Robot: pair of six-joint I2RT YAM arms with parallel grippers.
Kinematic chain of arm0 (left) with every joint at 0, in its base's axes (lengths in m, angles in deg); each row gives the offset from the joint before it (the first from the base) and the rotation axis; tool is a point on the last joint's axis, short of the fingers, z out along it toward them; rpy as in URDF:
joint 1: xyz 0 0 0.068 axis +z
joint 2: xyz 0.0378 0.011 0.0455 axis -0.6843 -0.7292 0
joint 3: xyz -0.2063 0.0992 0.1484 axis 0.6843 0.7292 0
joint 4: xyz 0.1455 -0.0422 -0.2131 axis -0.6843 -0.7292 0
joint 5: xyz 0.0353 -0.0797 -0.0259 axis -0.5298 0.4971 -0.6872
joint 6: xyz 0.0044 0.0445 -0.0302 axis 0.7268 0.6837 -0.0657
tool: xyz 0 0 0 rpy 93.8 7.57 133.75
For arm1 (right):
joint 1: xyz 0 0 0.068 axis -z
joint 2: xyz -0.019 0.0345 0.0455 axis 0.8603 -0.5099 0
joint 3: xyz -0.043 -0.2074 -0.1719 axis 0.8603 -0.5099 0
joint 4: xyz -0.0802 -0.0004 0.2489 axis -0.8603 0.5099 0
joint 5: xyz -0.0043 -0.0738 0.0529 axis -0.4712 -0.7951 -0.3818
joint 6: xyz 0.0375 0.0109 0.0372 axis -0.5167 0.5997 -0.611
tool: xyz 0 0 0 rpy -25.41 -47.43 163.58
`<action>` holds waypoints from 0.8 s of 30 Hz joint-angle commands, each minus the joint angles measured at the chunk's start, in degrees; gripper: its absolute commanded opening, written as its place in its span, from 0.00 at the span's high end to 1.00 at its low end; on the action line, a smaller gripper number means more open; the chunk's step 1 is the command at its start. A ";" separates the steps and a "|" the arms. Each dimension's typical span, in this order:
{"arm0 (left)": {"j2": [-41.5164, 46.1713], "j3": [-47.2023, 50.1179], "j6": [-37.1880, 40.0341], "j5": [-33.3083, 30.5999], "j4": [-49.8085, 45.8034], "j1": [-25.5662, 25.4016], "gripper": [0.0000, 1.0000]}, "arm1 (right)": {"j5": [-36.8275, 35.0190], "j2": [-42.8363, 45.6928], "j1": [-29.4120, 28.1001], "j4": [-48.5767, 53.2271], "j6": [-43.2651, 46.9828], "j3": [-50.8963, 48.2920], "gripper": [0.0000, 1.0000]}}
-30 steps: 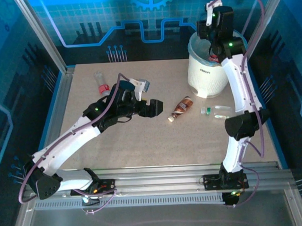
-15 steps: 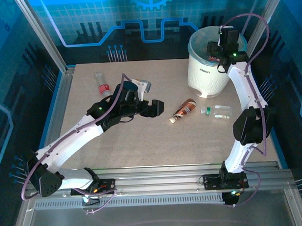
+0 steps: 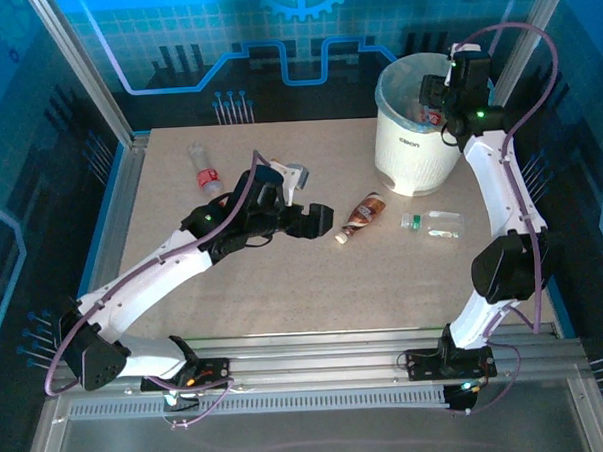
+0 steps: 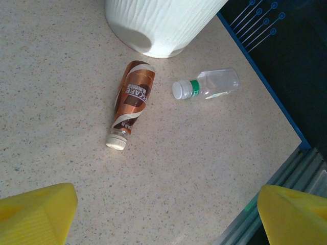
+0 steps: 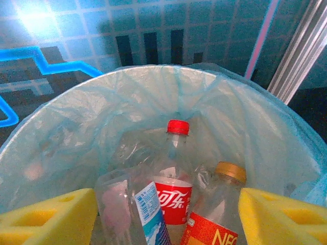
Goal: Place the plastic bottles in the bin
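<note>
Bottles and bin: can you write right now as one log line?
left gripper open, near brown bottle | right gripper open, over bin | table: clear bottle, far-left bottle also lying | inside bin: bottles

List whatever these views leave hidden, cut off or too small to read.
1. Right wrist view: the bottom edge and the yellow fingers of the right pincer cut off the clear red-capped plastic bottle and its neighbours in the round white blue-lined plastic bin; count unclear.
2. Top view: the bin's dark lettering is too small to read.
3. Left wrist view: the top edge cuts off the bin above its base.
</note>
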 commanded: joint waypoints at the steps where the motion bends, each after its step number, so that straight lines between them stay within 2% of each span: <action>1: -0.66 -0.53 0.57 -0.71 1.40 -0.50 0.07 | 3.19 0.10 -0.03 1.53 -1.03 1.95 0.28; 4: -0.53 -0.96 1.17 -0.81 0.86 -0.54 0.08 | 6.06 1.18 -1.93 4.39 -0.68 2.46 0.29; 8: 0.41 -1.73 3.74 -2.18 0.28 -0.55 0.06 | 14.50 4.14 -4.73 11.94 -3.19 5.22 0.28; 13: 2.49 -1.50 6.62 -3.84 -0.33 -0.50 0.04 | 13.70 11.22 -10.02 18.72 -3.84 2.68 0.23; 16: 4.38 0.78 7.70 -3.69 0.78 -0.52 0.04 | 14.00 18.28 -10.02 20.82 -8.08 -6.45 0.21; 19: 6.03 3.54 9.30 -2.75 2.43 -0.67 0.04 | 11.30 28.31 -9.35 18.23 -13.17 -20.98 0.19; 24: 6.11 4.44 19.07 -3.88 4.10 -6.16 0.03 | 12.18 43.23 -3.18 12.66 -21.87 -42.84 0.18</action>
